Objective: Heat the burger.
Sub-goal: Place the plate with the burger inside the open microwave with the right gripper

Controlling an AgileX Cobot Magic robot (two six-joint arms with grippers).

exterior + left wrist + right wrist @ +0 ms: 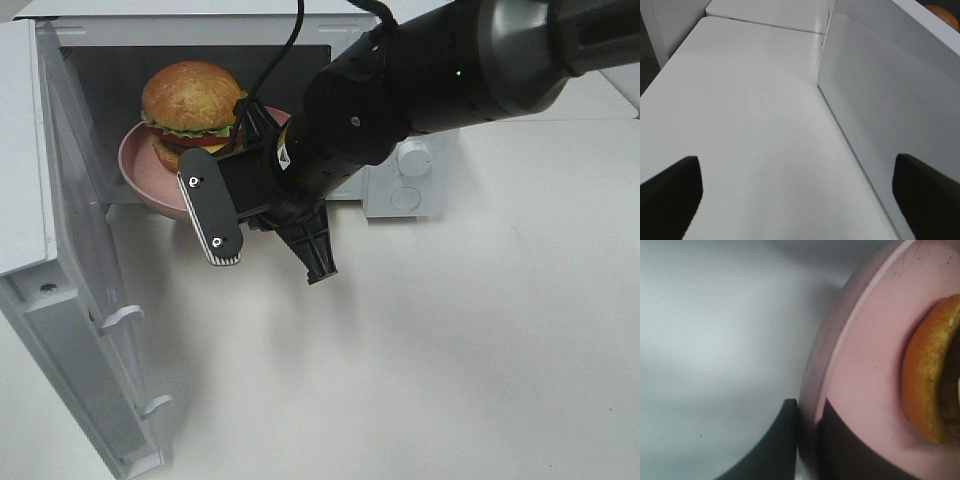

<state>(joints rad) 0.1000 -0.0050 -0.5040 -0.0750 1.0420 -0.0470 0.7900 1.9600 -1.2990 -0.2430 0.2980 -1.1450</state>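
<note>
White tabletop w/ open microwave [60, 150]: right gripper [810, 440] pinches plate [135, 165] rim to slide burger [192, 105] inside; left gripper [795, 200] idle, jaws spread apart.

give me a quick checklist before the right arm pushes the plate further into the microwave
1. Right gripper holding the pink plate: ok, its fingers pinch the rim.
2. Burger upright on the plate: ok.
3. Microwave door swung open: ok.
4. Plate fully inside the microwave: not ok, its front edge overhangs the opening.
5. Room behind the plate in the cavity: cannot tell, the burger and arm hide it.
6. Left gripper out of the way: ok, open over bare table beside the door.
</note>
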